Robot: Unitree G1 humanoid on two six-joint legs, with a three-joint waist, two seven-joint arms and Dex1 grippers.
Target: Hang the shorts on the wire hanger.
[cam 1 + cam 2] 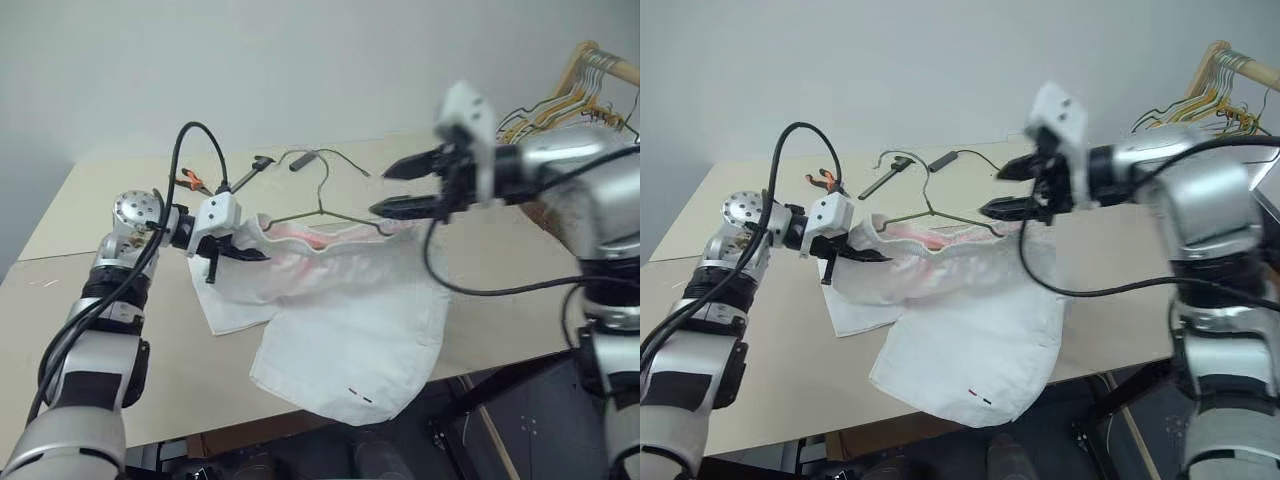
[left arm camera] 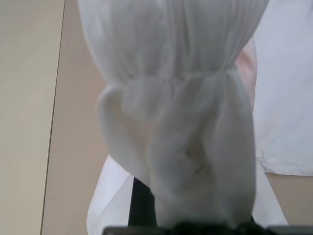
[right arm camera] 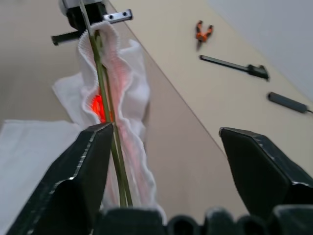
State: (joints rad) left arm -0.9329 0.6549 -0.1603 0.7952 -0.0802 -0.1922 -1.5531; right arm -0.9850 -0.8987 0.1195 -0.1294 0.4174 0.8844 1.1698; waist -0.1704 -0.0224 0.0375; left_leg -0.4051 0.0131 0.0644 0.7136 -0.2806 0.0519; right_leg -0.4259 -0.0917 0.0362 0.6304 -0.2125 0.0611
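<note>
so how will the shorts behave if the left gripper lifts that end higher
Probably floppy: the shorts bunch up at the left gripper and sag over the table edge. Likely light, as a thin wire hanger sits in the waistband unbent. The loose leg would probably swing or drag.

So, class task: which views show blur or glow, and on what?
Left eye view: the right gripper is smeared by motion blur. Left wrist view: the shorts sit too close, soft. Right wrist view: a red glow shows on the waistband beside the wire hanger; the orange pliers are sharp.
</note>
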